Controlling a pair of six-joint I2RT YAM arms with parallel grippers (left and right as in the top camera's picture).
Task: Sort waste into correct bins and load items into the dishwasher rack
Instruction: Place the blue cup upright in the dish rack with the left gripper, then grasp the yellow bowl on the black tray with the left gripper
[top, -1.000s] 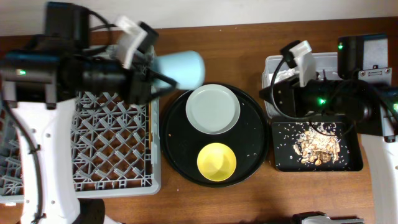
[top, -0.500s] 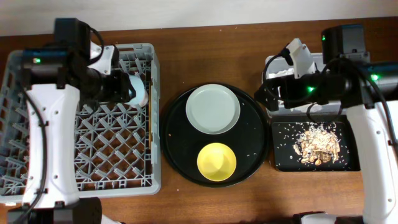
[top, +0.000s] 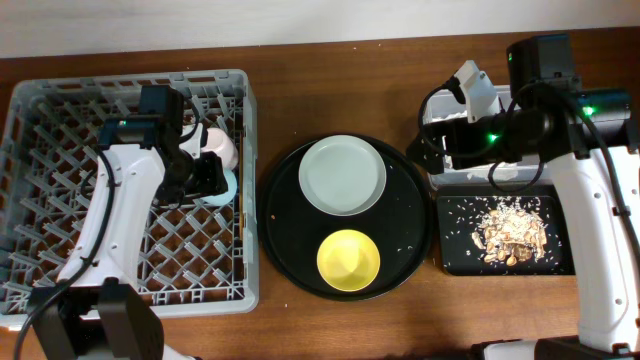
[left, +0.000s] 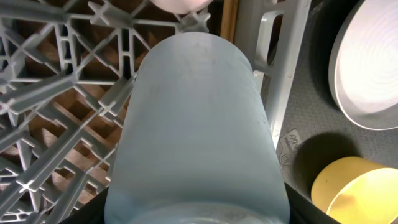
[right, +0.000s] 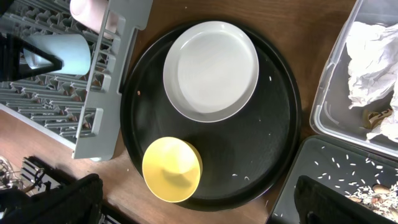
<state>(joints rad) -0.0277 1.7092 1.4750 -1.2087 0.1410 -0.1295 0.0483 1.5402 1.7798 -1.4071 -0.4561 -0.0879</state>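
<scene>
Grey plastic rack (top: 60, 150) fills the tabletop's left side. Just right of it, a round black tray (top: 290, 235) carries the plate (top: 343, 175) and the bowl (top: 348, 258). Inside the rack's right wall, the left hand (top: 206, 178) grips the blue cup (left: 196, 124), held on its side low over the pegs, with the pink cup (top: 222, 148) just beside it. Well apart from the rack, the right hand (top: 432, 152) hangs with fingers spread, holding nothing. My judgement of the risk: released sideways, the blue cup could roll across the pegs, knock the pink cup, or wedge crooked.
</scene>
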